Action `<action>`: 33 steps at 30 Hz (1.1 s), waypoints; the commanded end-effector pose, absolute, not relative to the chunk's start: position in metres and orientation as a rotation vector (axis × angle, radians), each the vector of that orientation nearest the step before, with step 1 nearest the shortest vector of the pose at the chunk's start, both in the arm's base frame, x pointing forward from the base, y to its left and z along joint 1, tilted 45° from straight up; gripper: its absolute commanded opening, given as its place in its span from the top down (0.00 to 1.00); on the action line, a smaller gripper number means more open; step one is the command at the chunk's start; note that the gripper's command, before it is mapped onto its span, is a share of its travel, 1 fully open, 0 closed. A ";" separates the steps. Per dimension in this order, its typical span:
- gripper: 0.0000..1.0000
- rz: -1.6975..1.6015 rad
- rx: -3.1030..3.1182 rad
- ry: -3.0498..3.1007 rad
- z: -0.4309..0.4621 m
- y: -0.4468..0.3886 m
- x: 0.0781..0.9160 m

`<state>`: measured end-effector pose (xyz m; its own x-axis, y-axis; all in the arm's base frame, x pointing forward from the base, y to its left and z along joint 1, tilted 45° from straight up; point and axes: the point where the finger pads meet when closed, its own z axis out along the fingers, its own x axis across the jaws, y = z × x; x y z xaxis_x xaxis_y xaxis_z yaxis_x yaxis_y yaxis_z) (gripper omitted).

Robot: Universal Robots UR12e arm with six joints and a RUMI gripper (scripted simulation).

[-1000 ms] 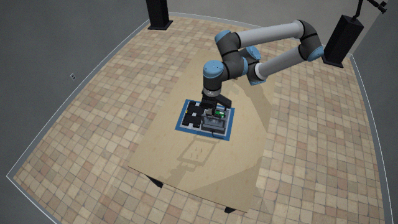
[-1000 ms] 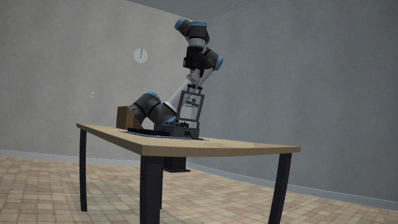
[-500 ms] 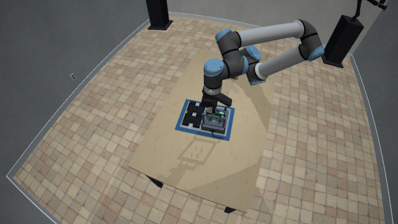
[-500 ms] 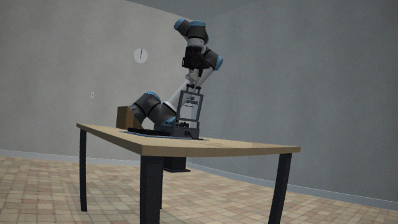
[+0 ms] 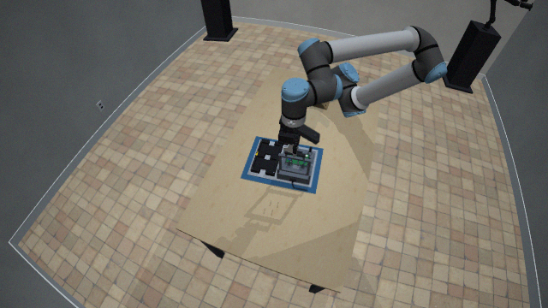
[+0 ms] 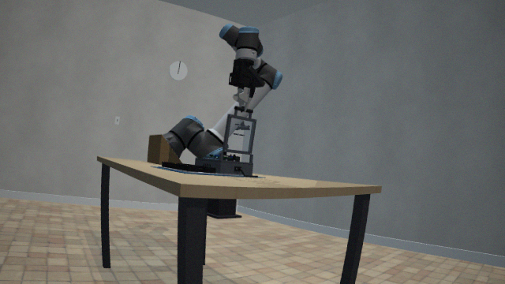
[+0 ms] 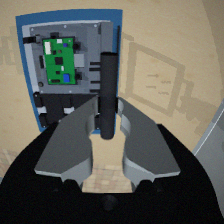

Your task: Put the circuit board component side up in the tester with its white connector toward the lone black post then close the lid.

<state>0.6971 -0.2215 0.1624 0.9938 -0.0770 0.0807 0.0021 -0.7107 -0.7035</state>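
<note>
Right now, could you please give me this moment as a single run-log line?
stage: closing lid | pincer: shut on lid handle | lid: upright, open | board: in tester, components up | tray: no board

You see one green circuit board (image 7: 60, 62), one grey tester (image 5: 295, 168), one black tray (image 5: 265, 159), one blue mat (image 5: 253, 173), one wooden counter (image 5: 300, 231), and two black floor pillars (image 5: 218, 19).

The green circuit board (image 7: 60, 62) lies flat, component side up, in the grey tester (image 7: 88, 49), beside the black tray (image 5: 266, 159) on the same blue mat. The tester's clear, dark-framed lid (image 6: 240, 135) stands raised nearly upright above the tester, its black handle bar (image 7: 108, 90) clamped between the gripper (image 7: 107, 131) fingers.
</note>
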 end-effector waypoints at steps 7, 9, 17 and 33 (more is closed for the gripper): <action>1.00 -0.134 -2.359 0.052 0.162 -0.222 0.687; 1.00 -0.134 -2.359 0.052 0.162 -0.222 0.684; 1.00 -0.134 -2.359 0.052 0.161 -0.221 0.673; 1.00 -0.134 -2.359 0.052 0.158 -0.218 0.652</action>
